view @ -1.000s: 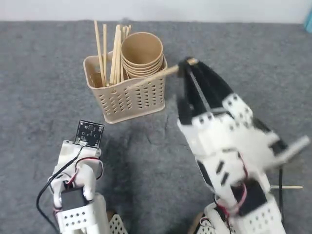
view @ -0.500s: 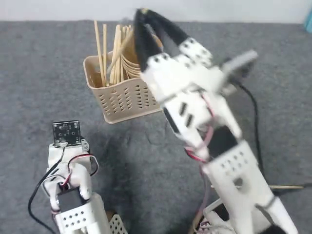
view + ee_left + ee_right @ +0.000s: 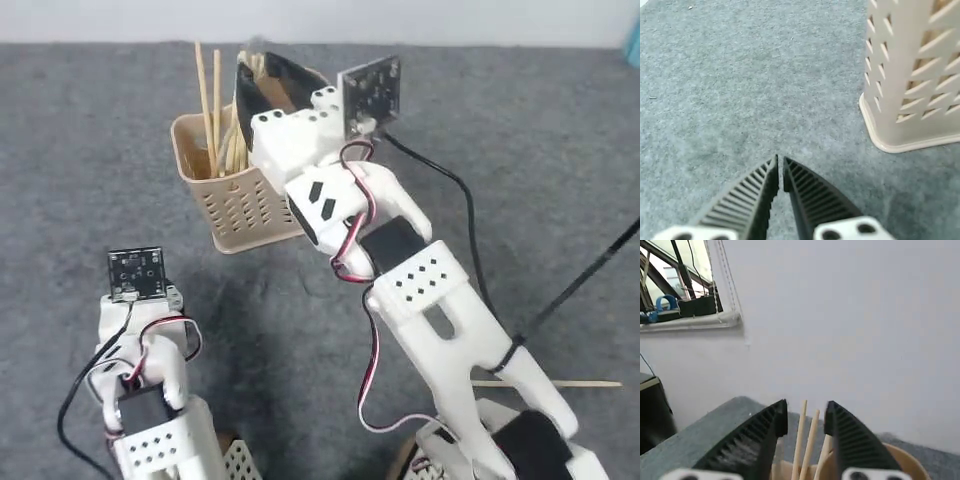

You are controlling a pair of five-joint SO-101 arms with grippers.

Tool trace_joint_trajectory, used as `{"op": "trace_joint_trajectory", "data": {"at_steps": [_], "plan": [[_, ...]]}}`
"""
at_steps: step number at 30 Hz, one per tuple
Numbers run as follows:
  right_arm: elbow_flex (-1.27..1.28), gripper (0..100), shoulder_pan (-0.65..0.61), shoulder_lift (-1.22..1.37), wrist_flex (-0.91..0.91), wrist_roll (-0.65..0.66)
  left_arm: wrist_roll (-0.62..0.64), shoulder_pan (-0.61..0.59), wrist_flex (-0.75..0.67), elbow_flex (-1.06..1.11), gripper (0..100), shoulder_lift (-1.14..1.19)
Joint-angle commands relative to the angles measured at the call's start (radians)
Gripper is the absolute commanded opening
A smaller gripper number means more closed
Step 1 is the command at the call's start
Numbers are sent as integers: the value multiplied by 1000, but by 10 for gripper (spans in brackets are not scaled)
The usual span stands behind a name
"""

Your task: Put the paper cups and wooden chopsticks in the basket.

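The right arm stretches out over the grey, carpet-like counter. Its black ribbed jaws stand above the open top of the beige perforated plastic basket. In the right wrist view the two jaws are released, with a clear gap between the tips and nothing pinched in it. Through that gap, just beyond and below the tips, rise the upper ends of the pale wooden chopsticks that stand in the basket. Beside them is the curved rim of the stack of brown paper cups. From the high view the chopsticks lean upright in the basket's part just beside these jaws, and the cups sit directly under the jaws, largely covered by them.

One more thin wooden chopstick lies flat on the counter well behind the right jaws, near that arm's base.

The left arm is drawn back near its own base. Its jaws are clenched to a narrow slit with nothing between them, and they hang over bare counter. A lower corner of the basket stands ahead of their tips and off to one side, apart from them.
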Motion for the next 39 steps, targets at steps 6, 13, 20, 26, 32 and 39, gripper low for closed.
{"op": "trace_joint_trajectory", "data": {"at_steps": [6,13,20,26,32,39], "plan": [[-273,151,-54,-154,599,25,11,-8,-26,-2,13,5],[-359,151,-56,-325,1297,140,11,-8,-26,-2,13,5],[-38,151,-56,-338,1544,226,11,-5,-28,-2,13,6],[245,151,-56,-340,1589,296,-69,25,17,-2,14,3],[348,151,-54,-338,1529,388,-83,57,21,-2,14,6],[598,117,51,-337,1155,442,-83,60,20,-2,14,6]]}}
